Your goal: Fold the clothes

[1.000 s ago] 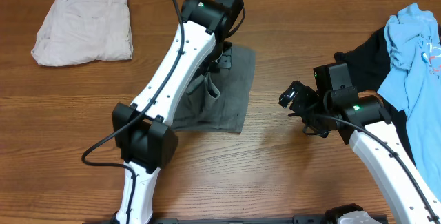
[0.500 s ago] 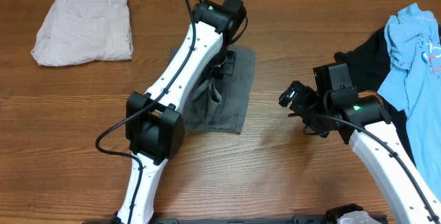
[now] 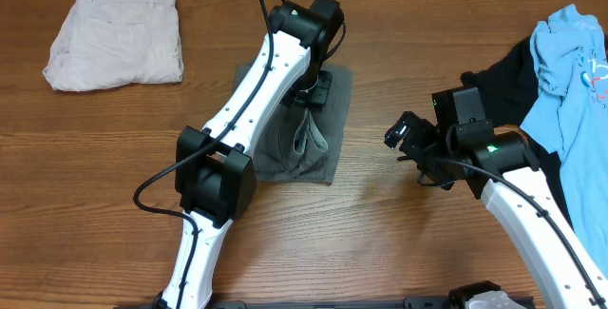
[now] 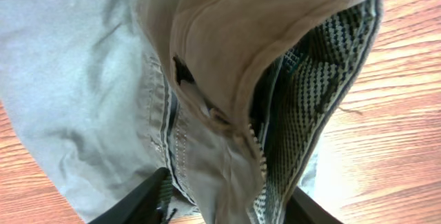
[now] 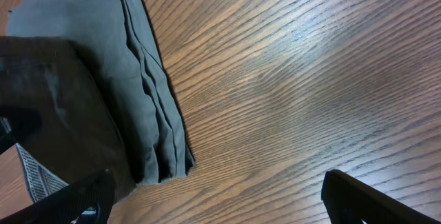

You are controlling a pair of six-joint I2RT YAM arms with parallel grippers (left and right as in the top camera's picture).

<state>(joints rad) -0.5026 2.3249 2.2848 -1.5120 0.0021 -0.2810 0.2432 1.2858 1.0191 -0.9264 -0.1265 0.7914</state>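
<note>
Softly rumpled grey shorts (image 3: 332,124), woven lining.

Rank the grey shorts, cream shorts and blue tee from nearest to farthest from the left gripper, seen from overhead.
1. Grey shorts, mid-table, right beneath the left gripper.
2. Cream shorts, far left.
3. Blue tee, right edge.

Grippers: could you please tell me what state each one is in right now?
Left gripper: open, the shorts loose between its fingers.
Right gripper: open, empty, above the table.
</note>
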